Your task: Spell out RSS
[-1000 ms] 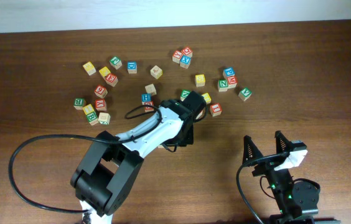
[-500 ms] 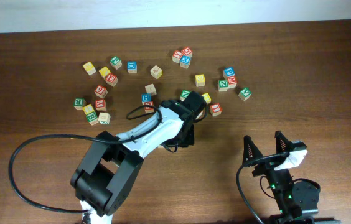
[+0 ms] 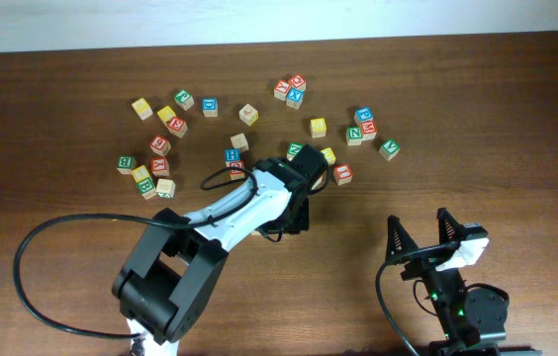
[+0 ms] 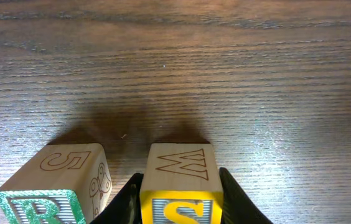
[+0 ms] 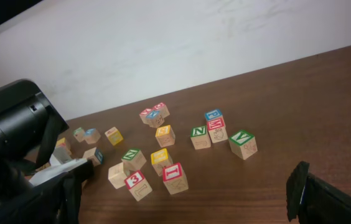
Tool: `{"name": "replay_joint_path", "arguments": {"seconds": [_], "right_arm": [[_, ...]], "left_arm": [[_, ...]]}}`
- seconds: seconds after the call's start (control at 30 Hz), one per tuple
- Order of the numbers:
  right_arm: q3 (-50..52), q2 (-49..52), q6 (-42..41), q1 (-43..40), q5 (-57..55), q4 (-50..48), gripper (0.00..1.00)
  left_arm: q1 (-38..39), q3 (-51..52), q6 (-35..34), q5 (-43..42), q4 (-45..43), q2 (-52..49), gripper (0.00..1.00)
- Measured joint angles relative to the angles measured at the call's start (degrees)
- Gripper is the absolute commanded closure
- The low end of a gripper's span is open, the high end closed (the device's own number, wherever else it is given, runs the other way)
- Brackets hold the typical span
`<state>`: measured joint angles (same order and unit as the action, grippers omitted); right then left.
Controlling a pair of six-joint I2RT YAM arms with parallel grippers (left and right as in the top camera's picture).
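In the left wrist view my left gripper [image 4: 180, 214] is shut on a yellow-faced "S" cube [image 4: 180, 186], with a black finger on each side of it. The cube is down at the table. Just left of it, a small gap apart, stands the white-faced cube with the green "R" [image 4: 42, 205]. In the overhead view my left gripper [image 3: 294, 220] hides both cubes. Other yellow cubes [image 3: 318, 127] [image 3: 328, 155] lie among the scattered ones, and their letters are too small to read. My right gripper [image 3: 419, 229] [image 5: 185, 199] is open and empty at the front right.
Several loose letter cubes lie across the back of the table, in a left cluster [image 3: 155, 148] and a right cluster [image 3: 363, 127]. A red "I" cube [image 3: 343, 174] and a green "N" cube [image 3: 355, 133] lie right of the left gripper. A black cable [image 3: 22, 257] loops at the front left.
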<state>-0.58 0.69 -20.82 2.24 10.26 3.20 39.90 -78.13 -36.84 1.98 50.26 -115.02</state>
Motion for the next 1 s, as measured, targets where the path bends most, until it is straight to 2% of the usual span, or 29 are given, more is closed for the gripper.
{"name": "replay_joint_path", "arguments": {"seconds": [0.2, 0.33, 0.47, 0.57, 1.0], "right_arm": [[0.0, 0.0, 0.0, 0.0, 0.0, 0.0, 0.02], [0.0, 0.0, 0.0, 0.0, 0.0, 0.0, 0.02], [0.0, 0.0, 0.0, 0.0, 0.0, 0.0, 0.02], [0.0, 0.0, 0.0, 0.0, 0.0, 0.0, 0.02], [0.0, 0.0, 0.0, 0.0, 0.0, 0.0, 0.02]], "left_arm": [[0.0, 0.0, 0.0, 0.1, 0.0, 0.0, 0.77], [0.0, 0.0, 0.0, 0.1, 0.0, 0.0, 0.72], [0.0, 0.0, 0.0, 0.2, 0.0, 0.0, 0.72], [0.0, 0.0, 0.0, 0.2, 0.0, 0.0, 0.76], [0.0, 0.0, 0.0, 0.2, 0.0, 0.0, 0.77]]}}
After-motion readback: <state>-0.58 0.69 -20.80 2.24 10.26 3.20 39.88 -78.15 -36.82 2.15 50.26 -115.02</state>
